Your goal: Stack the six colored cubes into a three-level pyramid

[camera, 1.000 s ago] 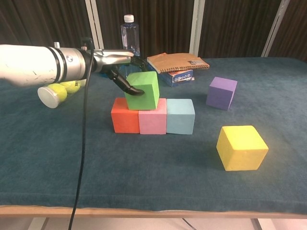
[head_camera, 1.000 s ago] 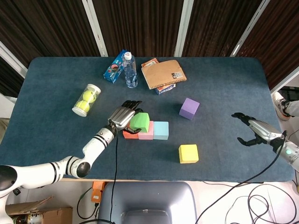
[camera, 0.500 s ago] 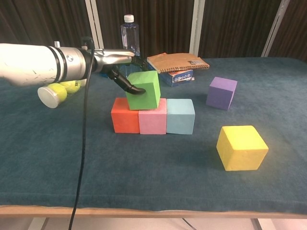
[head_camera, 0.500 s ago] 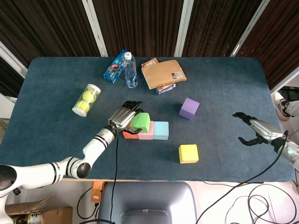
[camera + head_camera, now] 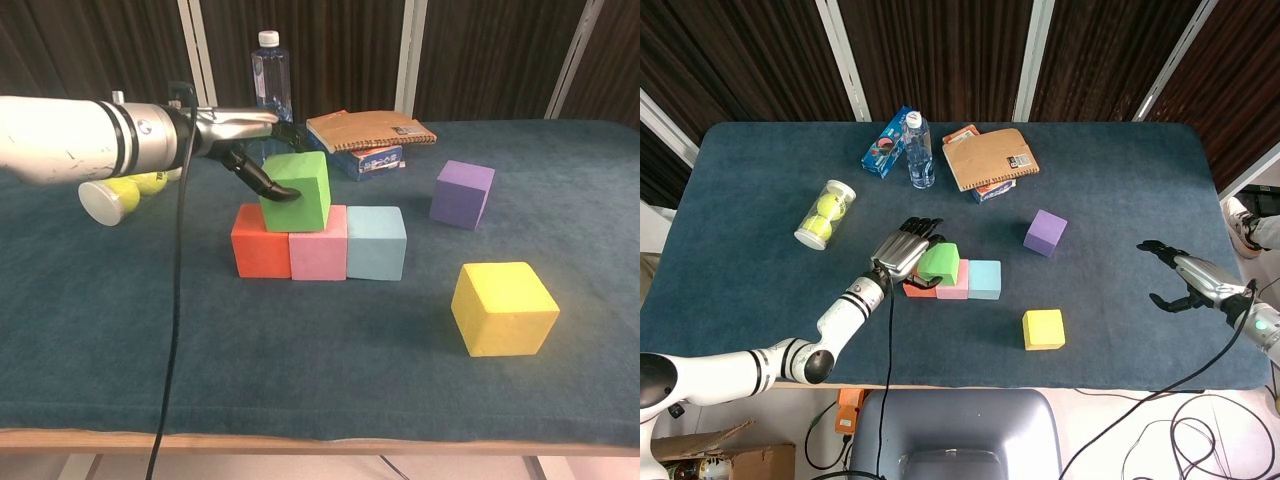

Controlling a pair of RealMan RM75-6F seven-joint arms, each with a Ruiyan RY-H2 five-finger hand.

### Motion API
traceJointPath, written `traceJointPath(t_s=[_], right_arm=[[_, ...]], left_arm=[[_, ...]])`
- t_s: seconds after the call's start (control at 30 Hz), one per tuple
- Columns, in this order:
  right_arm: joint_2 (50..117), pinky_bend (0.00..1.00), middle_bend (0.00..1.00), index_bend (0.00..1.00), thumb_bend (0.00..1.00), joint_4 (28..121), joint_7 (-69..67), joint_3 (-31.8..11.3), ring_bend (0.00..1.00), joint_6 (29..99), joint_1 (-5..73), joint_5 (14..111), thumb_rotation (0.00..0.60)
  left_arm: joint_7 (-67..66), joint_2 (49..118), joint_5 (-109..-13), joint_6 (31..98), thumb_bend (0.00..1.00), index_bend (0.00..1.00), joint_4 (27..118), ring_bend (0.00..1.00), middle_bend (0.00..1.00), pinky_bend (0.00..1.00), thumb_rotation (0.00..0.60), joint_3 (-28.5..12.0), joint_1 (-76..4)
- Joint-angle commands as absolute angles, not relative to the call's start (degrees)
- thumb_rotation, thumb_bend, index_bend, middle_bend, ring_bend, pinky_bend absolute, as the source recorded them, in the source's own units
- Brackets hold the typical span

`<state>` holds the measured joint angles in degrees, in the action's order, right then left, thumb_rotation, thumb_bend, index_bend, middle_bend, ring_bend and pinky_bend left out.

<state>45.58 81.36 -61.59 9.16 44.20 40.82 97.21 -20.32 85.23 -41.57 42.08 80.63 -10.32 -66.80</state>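
Red (image 5: 259, 254), pink (image 5: 319, 256) and light blue (image 5: 376, 243) cubes stand in a row on the table. A green cube (image 5: 297, 190) (image 5: 939, 262) sits on top, over the seam of red and pink. My left hand (image 5: 250, 140) (image 5: 902, 247) grips that green cube, thumb on its front face and fingers over its back. The purple cube (image 5: 462, 194) (image 5: 1045, 232) stands alone at the right rear, and the yellow cube (image 5: 503, 308) (image 5: 1043, 329) lies near the front right. My right hand (image 5: 1178, 277) hovers open near the table's right edge, seen only in the head view.
A water bottle (image 5: 920, 150), a blue box (image 5: 886, 143) and a brown notebook on a box (image 5: 989, 158) stand at the back. A tube of tennis balls (image 5: 826, 213) lies at the left. The table's front edge (image 5: 320, 440) is near.
The green cube has barely moved on the row in my left hand's grip. My right hand has barely moved.
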Motion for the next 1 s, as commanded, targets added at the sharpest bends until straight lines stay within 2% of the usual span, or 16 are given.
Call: traceJointPath(t_s=[0.03, 0.3, 0.73, 1.0], right_arm=[[45.54, 0.00, 0.00, 0.00, 0.37, 81.41, -61.57, 9.17, 0.00, 44.21, 40.86, 97.23, 0.600], [45.45, 0.00, 0.00, 0.00, 0.37, 81.57, -61.69, 9.32, 0.00, 44.17, 40.92, 97.26, 0.600], [45.18, 0.00, 0.00, 0.00, 0.37, 82.29, -61.30, 9.41, 0.00, 43.83, 41.12, 97.18, 0.600], [45.20, 0.00, 0.00, 0.00, 0.37, 82.33, -61.21, 9.41, 0.00, 43.81, 41.08, 97.07, 0.600]], left_arm=[[-20.52, 85.15, -41.51, 42.21, 0.32, 0.28, 80.81, 0.00, 0.02, 0.07, 0.381, -10.27, -66.81], [-21.22, 84.47, -41.45, 42.91, 0.32, 0.28, 82.06, 0.00, 0.02, 0.07, 0.380, -10.12, -66.65], [-22.93, 84.32, -41.12, 44.17, 0.21, 0.28, 82.80, 0.00, 0.02, 0.07, 0.380, -9.75, -66.66], [-22.91, 84.02, -41.65, 44.70, 0.18, 0.27, 83.09, 0.00, 0.02, 0.07, 0.394, -9.98, -66.35]])
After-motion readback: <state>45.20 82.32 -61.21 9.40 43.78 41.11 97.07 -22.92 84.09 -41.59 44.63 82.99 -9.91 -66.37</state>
